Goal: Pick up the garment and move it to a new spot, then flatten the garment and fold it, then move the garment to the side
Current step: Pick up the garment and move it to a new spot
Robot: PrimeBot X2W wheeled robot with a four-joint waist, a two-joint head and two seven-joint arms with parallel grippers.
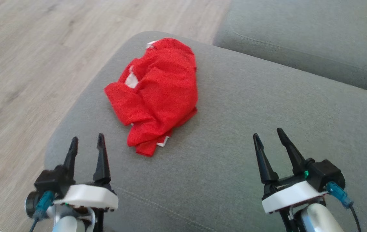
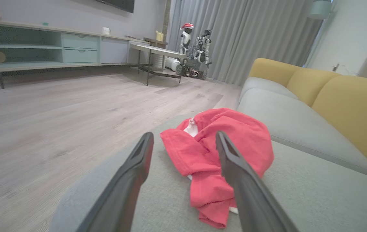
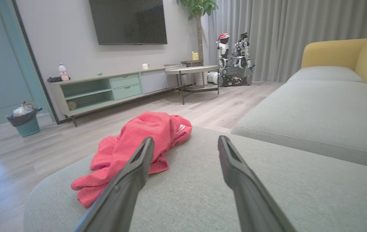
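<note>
Two grippers are hovering over the near part of the grey sofa cushion (image 1: 235, 135), the left gripper (image 1: 87, 138) at the left and the right gripper (image 1: 268, 132) at the right, both keeping their fingers spread wide and pinching nothing. One crumpled red garment (image 1: 157, 93) is lying on the cushion's far left part, just beyond the left gripper and well apart from the right one. Small white patches are showing in its folds, perhaps a label or trim.
</note>
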